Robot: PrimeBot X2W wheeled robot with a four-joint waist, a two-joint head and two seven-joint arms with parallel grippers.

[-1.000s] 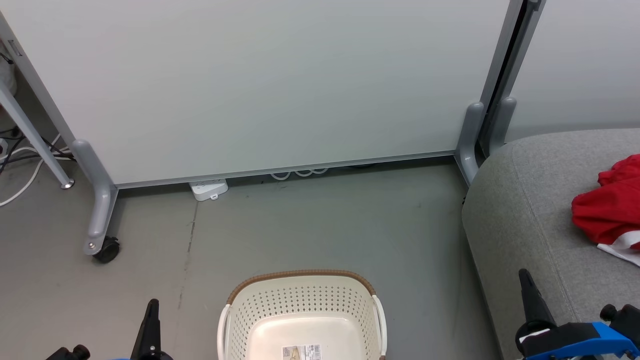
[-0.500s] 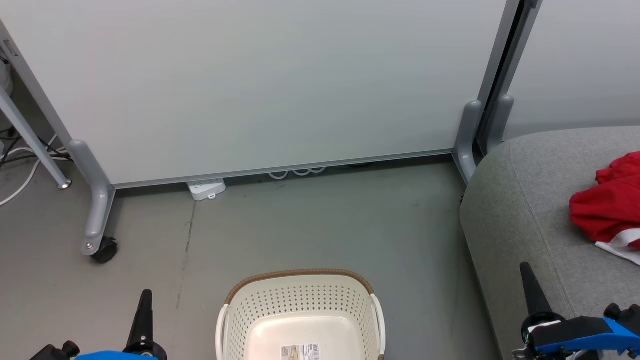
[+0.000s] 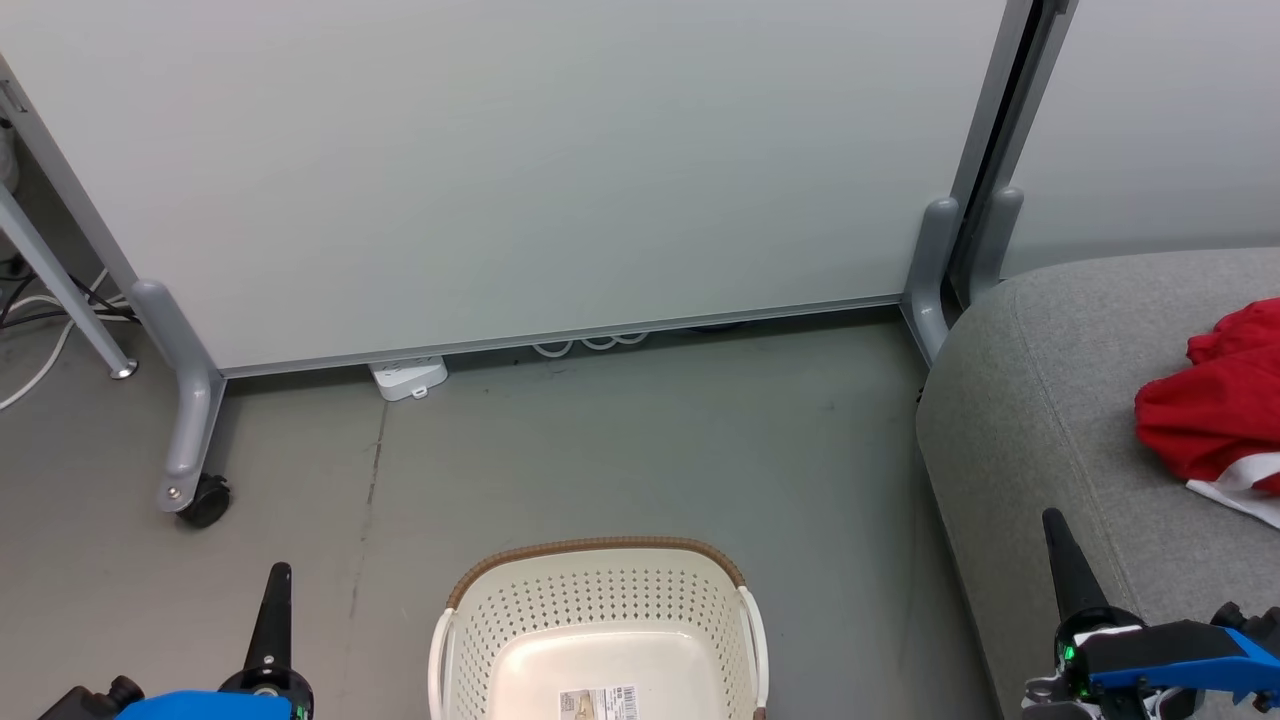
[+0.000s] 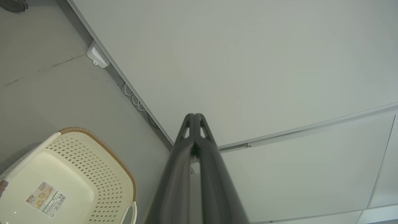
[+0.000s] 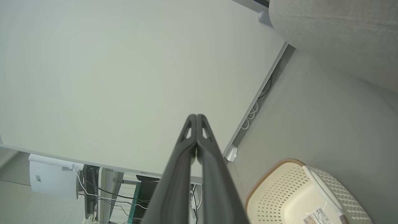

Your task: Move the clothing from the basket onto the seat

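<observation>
- Our left gripper (image 3: pixel 279 575) and right gripper (image 3: pixel 1052 520) now reach further up the head view.
- Both are closed and empty (fingertips meeting).
- Red clothing (image 3: pixel 1215 420) lies on the sofa cushion (image 3: pixel 1030 420), apart from the laundry basket (image 3: pixel 600 600).

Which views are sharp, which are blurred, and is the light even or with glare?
Head view: sharp, with soft even light and no glare on the basket. Left wrist view: the left gripper is sharp at its far end, blurred toward the bottom edge. Right wrist view: the right gripper blurs likewise.
</observation>
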